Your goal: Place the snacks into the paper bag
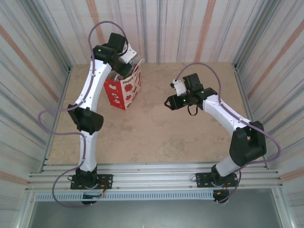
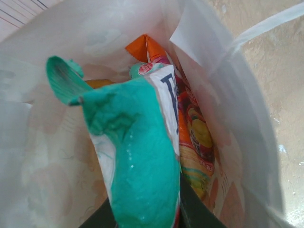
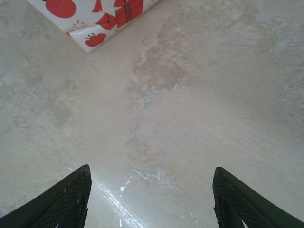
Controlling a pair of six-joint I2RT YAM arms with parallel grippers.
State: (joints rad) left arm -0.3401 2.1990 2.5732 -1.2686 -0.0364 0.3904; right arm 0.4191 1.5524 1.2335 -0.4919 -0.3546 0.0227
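Observation:
The paper bag [image 1: 125, 93], red with white shapes, stands upright at the back left of the table. My left gripper [image 1: 124, 67] reaches down into its mouth. Inside the bag's white walls [image 2: 52, 156], my left gripper [image 2: 145, 219] is shut on a teal snack packet [image 2: 137, 161], which hangs between the jaws. Beside it an orange and red-yellow snack packet [image 2: 195, 137] leans against the bag's right wall. My right gripper [image 1: 170, 102] hovers over bare table right of the bag, open [image 3: 151, 192], with nothing between its fingers. A lower corner of the bag [image 3: 97, 16] shows ahead of it.
Striped metal walls [image 1: 38, 57] close in the table on three sides. An aluminium rail [image 1: 152, 178] with both arm bases runs along the near edge. A white cord handle [image 2: 266, 23] stretches off the bag's right rim.

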